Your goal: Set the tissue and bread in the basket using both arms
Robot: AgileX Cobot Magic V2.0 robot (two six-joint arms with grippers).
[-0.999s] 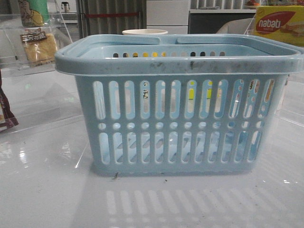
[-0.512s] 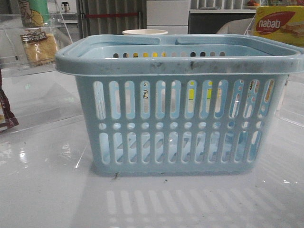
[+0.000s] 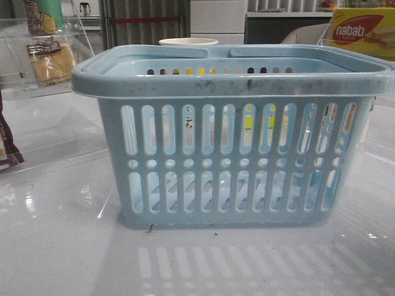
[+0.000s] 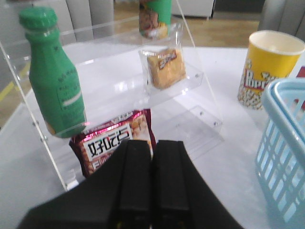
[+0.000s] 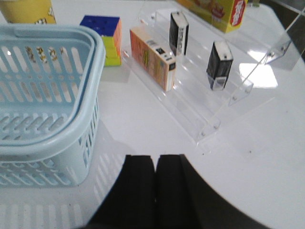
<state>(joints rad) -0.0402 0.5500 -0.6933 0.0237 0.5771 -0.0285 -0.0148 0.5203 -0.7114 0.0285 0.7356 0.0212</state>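
The light-blue basket [image 3: 234, 132] stands mid-table; it also shows in the left wrist view [image 4: 285, 143] and the right wrist view [image 5: 45, 100]. The bread [image 4: 166, 68], yellowish in a clear wrapper with a brown label, stands on a clear shelf, also seen in the front view [image 3: 52, 60]. Two alike small dark tissue packets [image 5: 219, 64] [image 5: 178, 31] stand upright on a clear stepped rack. My left gripper [image 4: 152, 143] is shut and empty, short of the bread. My right gripper [image 5: 156, 157] is shut and empty, between basket and rack. Neither gripper shows in the front view.
A green bottle [image 4: 55, 81] and a maroon snack bag [image 4: 114, 140] sit by the bread's rack. A popcorn cup [image 4: 267, 67] stands behind the basket. A colour cube [image 5: 105, 38], an orange box [image 5: 152, 57] and a nabati box [image 3: 363, 31] are near the tissue rack.
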